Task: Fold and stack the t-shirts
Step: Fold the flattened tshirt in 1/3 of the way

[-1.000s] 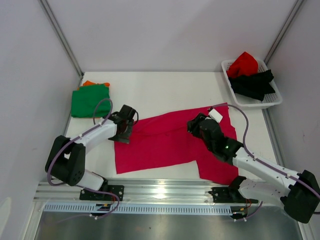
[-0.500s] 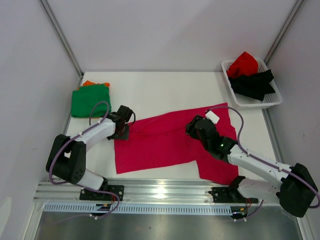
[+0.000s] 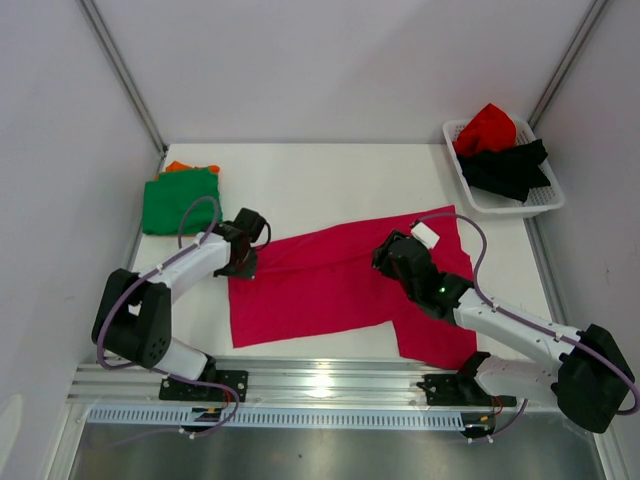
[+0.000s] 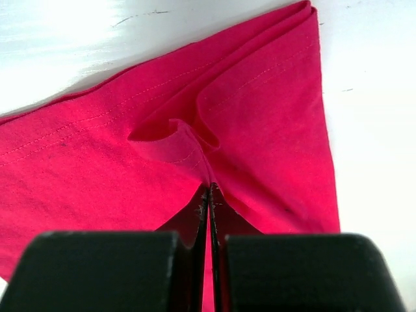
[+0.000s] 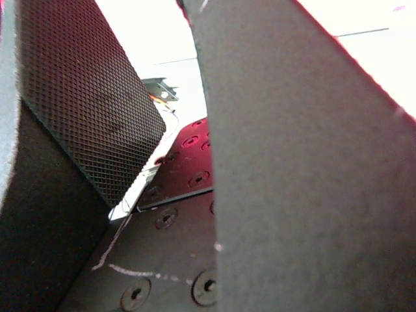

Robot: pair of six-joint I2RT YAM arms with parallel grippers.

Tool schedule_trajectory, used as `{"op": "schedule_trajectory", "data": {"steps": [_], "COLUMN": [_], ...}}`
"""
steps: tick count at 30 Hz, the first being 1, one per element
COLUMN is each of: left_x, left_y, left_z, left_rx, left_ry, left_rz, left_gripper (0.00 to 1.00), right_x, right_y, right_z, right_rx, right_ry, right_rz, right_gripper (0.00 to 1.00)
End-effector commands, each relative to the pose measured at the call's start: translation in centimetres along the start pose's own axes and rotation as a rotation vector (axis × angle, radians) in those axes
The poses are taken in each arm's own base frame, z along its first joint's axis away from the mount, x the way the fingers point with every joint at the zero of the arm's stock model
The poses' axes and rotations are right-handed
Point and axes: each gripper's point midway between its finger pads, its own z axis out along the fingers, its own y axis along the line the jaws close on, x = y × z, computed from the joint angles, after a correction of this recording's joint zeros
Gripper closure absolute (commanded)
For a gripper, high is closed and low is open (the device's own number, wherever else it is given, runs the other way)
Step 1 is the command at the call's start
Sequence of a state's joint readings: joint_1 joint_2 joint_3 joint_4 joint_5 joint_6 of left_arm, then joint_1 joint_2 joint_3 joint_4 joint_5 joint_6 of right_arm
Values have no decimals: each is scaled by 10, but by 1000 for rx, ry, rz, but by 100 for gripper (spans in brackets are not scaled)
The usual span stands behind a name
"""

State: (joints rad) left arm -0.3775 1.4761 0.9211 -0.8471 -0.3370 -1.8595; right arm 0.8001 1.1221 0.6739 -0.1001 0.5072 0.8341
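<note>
A magenta-pink t-shirt (image 3: 330,285) lies spread flat across the middle of the table. My left gripper (image 3: 245,262) sits at its upper left corner. In the left wrist view that gripper (image 4: 209,190) is shut on a pinched ridge of the pink t-shirt (image 4: 260,130). My right gripper (image 3: 395,258) is down over the shirt's right half, near the sleeve. Seen from the right wrist, the right gripper (image 5: 170,91) stands open, with a gap and no cloth between its fingers (image 5: 84,97). A folded green t-shirt (image 3: 178,200) lies on an orange one (image 3: 178,166) at the back left.
A white lattice basket (image 3: 545,203) at the back right holds a red t-shirt (image 3: 487,128) and a black t-shirt (image 3: 510,165). White walls close in the table's left, back and right sides. A metal rail (image 3: 320,380) runs along the near edge.
My left gripper has shut on the shirt's corner fold and shifted slightly. My right gripper lowered a little over the shirt, its opening unchanged.
</note>
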Motion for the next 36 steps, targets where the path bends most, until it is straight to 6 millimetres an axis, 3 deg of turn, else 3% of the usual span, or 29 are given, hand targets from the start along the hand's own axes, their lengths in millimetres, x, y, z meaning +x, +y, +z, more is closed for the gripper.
{"op": "schedule_trajectory", "data": {"steps": [1,5,12,24,27,29,36], "left_x": [-5,16,38,22,9,2,-8], "left_y": [-14,-37,-26,-26,-21,-18,-15], "left_z": [-11,-33,-40,-50,-52,-53,-55], "left_rx": [54,152,112,104,89,91,101], "left_ry": [-15,-11,-27,-86,-136,-161,-189], "left_rz": [71,256,439,431,404,393,386], "left_gripper": [99,99,99,99,99,99,98], "right_x": [-15,-16,-14,-11,-9,-1,3], "right_y": [1,-1,3,-4,-20,-48,-119], "right_z": [-2,-1,4,6,8,10,2], "right_rx": [7,11,3,25,105,204,450], "right_ry": [-49,-52,-44,-36,-30,-28,-139], "right_rz": [25,21,28,37,156,299,578], "right_gripper": [53,53,53,53,52,52,50]}}
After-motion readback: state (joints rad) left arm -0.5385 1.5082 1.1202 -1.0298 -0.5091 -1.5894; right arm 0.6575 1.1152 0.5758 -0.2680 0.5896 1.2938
